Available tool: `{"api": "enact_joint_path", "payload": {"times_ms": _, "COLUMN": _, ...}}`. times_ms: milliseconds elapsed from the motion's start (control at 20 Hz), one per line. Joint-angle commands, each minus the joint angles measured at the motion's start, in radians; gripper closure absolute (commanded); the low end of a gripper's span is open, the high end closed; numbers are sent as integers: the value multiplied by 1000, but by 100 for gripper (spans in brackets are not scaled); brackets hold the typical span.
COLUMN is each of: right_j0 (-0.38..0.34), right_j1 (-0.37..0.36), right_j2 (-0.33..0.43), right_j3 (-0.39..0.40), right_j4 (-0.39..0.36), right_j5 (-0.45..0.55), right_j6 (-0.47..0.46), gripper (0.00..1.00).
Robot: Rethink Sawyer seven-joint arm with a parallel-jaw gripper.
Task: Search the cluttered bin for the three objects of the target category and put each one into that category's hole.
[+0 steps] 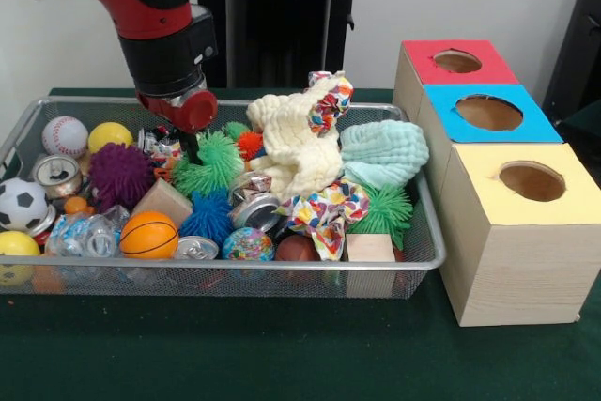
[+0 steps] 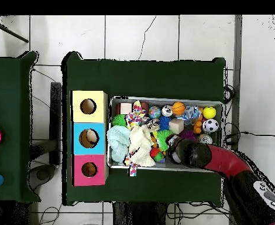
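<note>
While balls and cloths fill it, wire bin [image 1: 427,232] overflows.

The red and black arm's gripper [image 1: 192,149] is sunk among toys in the silver wire-mesh basket [image 1: 282,274], its fingers hidden in the overhead view.

Green-clothed table [image 1: 235,354], white tiled floor [image 2: 145,35].

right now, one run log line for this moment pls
phase: searching | gripper: down in wire bin among spiky balls, state unclear | plush toys: none seen | red-topped box hole: nothing visibly entering
</note>
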Motion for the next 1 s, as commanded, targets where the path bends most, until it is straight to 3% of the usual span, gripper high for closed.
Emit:
{"api": "enact_joint_path", "payload": {"times_ms": 50, "right_j0": -9, "right_j1": 39, "right_j2": 104, "right_j3": 69, "right_j4": -53, "right_j5": -55, "right_j6": -94, "gripper": 100}}
{"api": "enact_joint_path", "payload": {"times_ms": 400, "right_j0": 55, "right_j1": -24, "right_j2": 42, "right_j3": 47, "right_j4": -99, "right_j5": -80, "right_j6": -51, "gripper": 100}}
{"api": "enact_joint_path", "payload": {"times_ms": 500, "right_j0": 88, "right_j1": -78, "right_j2": 9, "right_j3": 40, "right_j4": -119, "right_j5": -71, "right_j6": -39, "gripper": 100}}
{"api": "enact_joint_path", "payload": {"times_ms": 750, "right_j0": 159, "right_j1": -277, "right_j2": -45, "right_j3": 66, "right_j4": -90, "right_j5": 82, "right_j6": -36, "gripper": 100}}
{"api": "enact_joint_path", "payload": {"times_ms": 1000, "right_j0": 189, "right_j1": -367, "right_j2": -56, "right_j3": 33, "right_j4": -58, "right_j5": 223, "right_j6": -89, "gripper": 100}}
